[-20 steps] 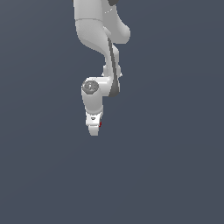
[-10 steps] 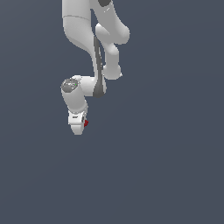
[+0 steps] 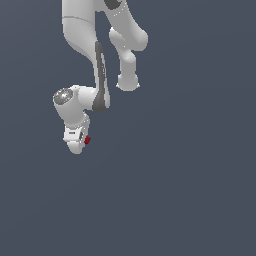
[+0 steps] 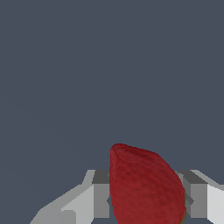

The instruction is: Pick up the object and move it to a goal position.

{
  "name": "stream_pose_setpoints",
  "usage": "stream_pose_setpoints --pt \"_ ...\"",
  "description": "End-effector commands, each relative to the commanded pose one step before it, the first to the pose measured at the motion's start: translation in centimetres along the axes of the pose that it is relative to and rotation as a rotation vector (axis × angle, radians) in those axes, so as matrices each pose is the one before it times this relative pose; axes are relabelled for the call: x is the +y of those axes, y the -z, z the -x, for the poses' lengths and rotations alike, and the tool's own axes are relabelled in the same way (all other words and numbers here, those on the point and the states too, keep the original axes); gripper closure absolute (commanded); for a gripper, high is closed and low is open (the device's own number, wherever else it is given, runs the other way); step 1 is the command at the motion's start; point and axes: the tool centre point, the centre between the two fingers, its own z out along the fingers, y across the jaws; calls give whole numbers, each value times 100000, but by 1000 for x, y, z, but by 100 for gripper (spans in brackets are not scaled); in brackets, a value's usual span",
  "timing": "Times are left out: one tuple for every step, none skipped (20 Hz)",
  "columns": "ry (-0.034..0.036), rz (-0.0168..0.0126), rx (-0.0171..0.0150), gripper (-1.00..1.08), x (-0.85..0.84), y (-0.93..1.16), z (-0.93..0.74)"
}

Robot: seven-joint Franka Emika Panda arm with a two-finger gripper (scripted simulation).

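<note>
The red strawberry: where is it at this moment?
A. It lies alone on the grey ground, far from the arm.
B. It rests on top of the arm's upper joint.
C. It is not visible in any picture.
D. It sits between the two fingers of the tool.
D: in the wrist view the red strawberry fills the gap between the grey fingers of the tool, and the exterior view shows red at the tool's tip.

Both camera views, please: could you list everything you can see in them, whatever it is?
strawberry: one, red, held between the two fingers of the hand; in the exterior view only a small red speck at the hand's tip.
background: plain dark grey-blue, filling the rest of both views.
fingers: two, grey and white, one on each side of the strawberry.
hand: one, white, pointing down, toward the exterior view's left.
arm: one, white with dark seams, coming down from the top.
</note>
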Motion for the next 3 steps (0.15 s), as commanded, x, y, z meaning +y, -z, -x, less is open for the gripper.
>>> stream_pose_setpoints --pt "194 35 29 108 118 53 307" --pt "0 0 0 108 32 -5 -28" --pt "0 0 0 108 13 -4 -29"
